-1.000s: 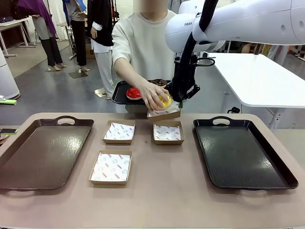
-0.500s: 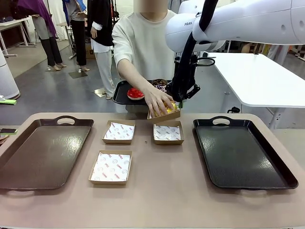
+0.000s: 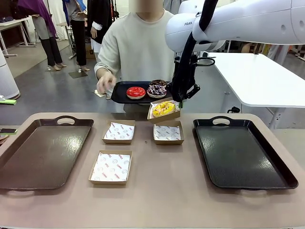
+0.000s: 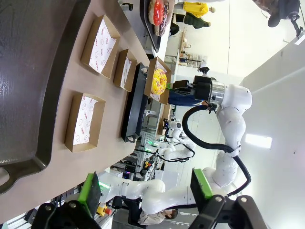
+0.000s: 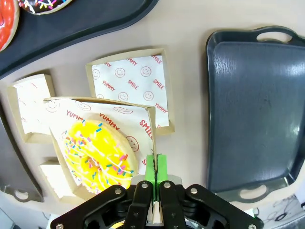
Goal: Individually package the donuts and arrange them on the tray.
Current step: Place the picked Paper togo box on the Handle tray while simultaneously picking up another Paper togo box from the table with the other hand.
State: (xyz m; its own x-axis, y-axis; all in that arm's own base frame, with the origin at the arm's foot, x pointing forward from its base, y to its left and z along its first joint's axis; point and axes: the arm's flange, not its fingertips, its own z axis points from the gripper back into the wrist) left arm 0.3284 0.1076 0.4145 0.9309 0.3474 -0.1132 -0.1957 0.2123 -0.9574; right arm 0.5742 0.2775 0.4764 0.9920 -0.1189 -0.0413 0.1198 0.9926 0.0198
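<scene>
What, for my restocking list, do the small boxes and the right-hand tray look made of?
Small boxes: likely brown kraft cardboard, matte, with thin folded walls; each holds a white paper liner printed in red. Right-hand tray: probably moulded plastic, dark and semi-glossy, judging by the light reflections and cut-out handles.

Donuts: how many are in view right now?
4. Red donut, purple-white donut and dark donut lie on the person's black tray; the yellow donut sits in the box held by the right gripper.
</scene>
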